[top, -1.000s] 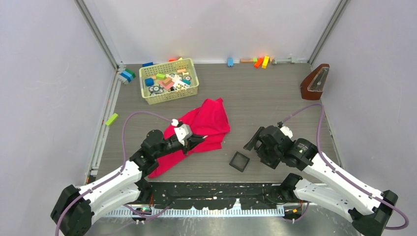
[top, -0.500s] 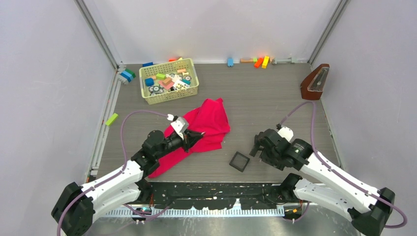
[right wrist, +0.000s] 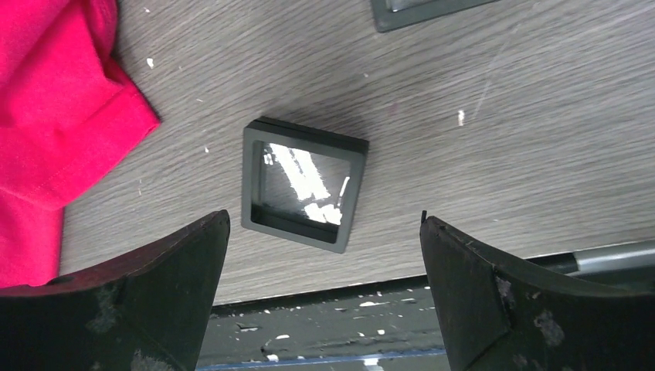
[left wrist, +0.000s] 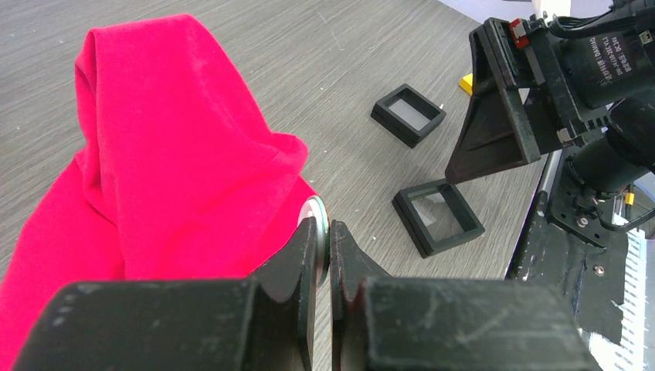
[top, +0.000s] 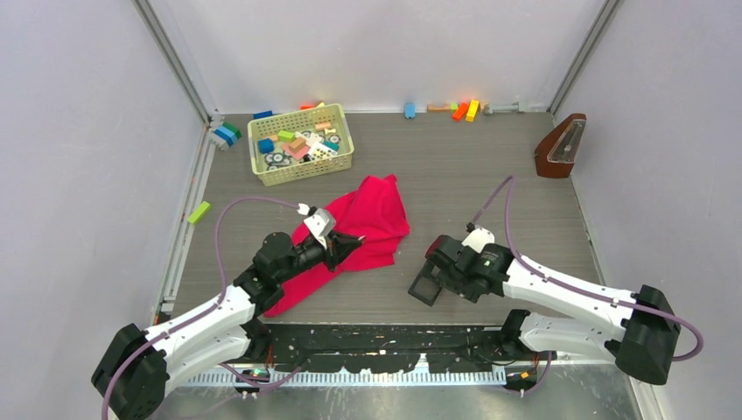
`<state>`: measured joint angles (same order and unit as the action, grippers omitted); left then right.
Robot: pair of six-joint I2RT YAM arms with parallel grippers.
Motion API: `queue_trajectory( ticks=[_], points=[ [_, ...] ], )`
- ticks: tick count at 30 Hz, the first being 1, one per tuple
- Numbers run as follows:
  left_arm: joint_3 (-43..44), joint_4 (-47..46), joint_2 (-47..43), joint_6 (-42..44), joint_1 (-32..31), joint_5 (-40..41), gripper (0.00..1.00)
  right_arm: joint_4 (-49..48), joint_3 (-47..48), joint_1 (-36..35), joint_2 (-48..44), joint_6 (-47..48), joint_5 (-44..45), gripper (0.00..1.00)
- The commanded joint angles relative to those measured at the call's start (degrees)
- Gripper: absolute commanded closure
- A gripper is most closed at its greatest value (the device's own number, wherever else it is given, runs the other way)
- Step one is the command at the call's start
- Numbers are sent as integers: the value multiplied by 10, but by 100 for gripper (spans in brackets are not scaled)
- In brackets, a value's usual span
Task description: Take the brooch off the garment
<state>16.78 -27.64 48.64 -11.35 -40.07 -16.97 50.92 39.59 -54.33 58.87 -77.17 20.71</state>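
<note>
Two tools, two jobs.

Left tool (left wrist: pixel 330 236): clenched on the brooch (left wrist: pixel 312 210). The pale disc sits edge-on between the finger tips, clear of the red garment (left wrist: pixel 178 154), which lies ahead and to this tool's left. A grip on the rim holds the badge up off the cloth. It is already free.

Right tool (right wrist: pixel 324 220): released, jaws spread wide. It hangs over a small black tray (right wrist: pixel 303 184) lying on the desk (right wrist: pixel 502 116), just ahead of its fingers. Likely lined up for a grasp. A second tray (right wrist: pixel 421 17) lies farther ahead.

Against half a second ago: the right arm has come down toward the tray. Left tool and garment unchanged.
</note>
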Motion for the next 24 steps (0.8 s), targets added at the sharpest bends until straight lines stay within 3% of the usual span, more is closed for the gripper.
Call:
queue_trajectory(
  ticks=[1,9,24],
  points=[
    [-3,-39,-3,7,-1,-4,100,-55,4,-21,32,-59,40,1],
    [-2,-39,-2,7,-1,-6,100,-57,29,-60,105,-98,55,4],
    [-2,-39,-1,7,-1,-8,100,-86,33,-66,151,-108,58,3]
  ],
)
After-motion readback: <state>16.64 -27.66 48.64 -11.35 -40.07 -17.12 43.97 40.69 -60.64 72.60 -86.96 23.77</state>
